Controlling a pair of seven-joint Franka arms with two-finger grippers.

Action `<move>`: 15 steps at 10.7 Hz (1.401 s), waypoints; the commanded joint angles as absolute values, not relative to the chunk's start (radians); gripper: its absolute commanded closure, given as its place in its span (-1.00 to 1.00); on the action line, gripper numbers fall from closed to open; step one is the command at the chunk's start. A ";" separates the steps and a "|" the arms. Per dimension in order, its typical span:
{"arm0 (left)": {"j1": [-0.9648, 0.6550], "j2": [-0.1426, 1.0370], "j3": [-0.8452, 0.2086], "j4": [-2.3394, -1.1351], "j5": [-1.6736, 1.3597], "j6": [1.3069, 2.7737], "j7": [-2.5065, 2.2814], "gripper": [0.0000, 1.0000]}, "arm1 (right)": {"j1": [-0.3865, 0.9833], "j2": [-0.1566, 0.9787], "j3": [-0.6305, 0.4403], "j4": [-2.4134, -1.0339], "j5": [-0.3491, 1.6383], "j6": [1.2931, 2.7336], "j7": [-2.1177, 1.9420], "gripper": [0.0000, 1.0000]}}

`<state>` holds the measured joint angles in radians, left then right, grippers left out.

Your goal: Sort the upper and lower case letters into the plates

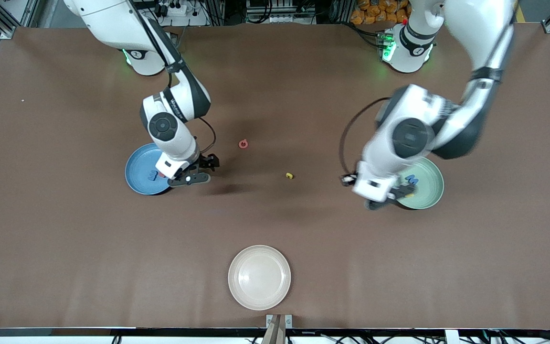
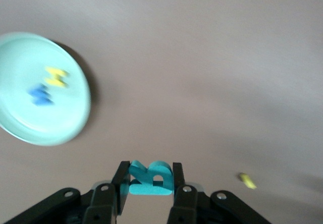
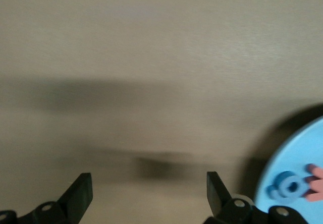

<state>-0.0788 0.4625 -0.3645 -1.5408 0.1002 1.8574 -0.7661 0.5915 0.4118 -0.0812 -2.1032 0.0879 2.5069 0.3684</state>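
Observation:
My left gripper (image 2: 150,179) is shut on a teal letter (image 2: 151,178) and hangs over the table at the edge of the mint green plate (image 1: 430,186), where the gripper (image 1: 387,198) shows beside the rim. That plate (image 2: 30,123) holds a blue letter (image 2: 40,95) and a yellow letter (image 2: 56,76). My right gripper (image 1: 201,170) is open and empty, just beside the blue plate (image 1: 136,165). The blue plate (image 3: 290,148) holds a blue letter (image 3: 287,186) and a red letter (image 3: 315,183). A red letter (image 1: 243,144) and a yellow letter (image 1: 289,176) lie on the table between the plates.
A cream plate (image 1: 259,277) sits near the table's front edge, nearer the front camera than everything else. The brown table (image 1: 65,239) stretches wide around the plates.

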 commanded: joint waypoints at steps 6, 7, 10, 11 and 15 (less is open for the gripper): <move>0.164 0.445 -0.368 -1.756 0.121 1.937 -0.408 1.00 | 0.722 0.557 -0.084 -1.801 0.106 2.329 0.915 -1.00; 0.166 0.445 -0.359 -1.800 0.123 1.984 -0.407 1.00 | 0.741 0.563 -0.084 -1.787 0.107 2.318 0.967 -1.00; 0.164 0.446 -0.321 -1.829 0.123 2.017 -0.324 0.54 | 0.775 0.569 -0.083 -1.773 0.116 2.321 1.048 -1.00; 0.163 0.451 -0.319 -1.829 0.123 2.017 -0.322 -0.43 | 0.784 0.592 -0.083 -1.737 0.147 2.318 1.048 -1.00; 0.160 0.362 -0.318 -1.818 0.124 1.971 -0.285 -1.00 | 0.796 0.647 -0.084 -1.658 0.206 2.304 1.092 -1.00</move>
<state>0.1603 0.4413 -0.3184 -1.8066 0.1004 2.0043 -0.3119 0.7888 0.6123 -0.0772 -1.7065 0.1841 2.3235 1.0701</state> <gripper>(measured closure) 0.132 0.000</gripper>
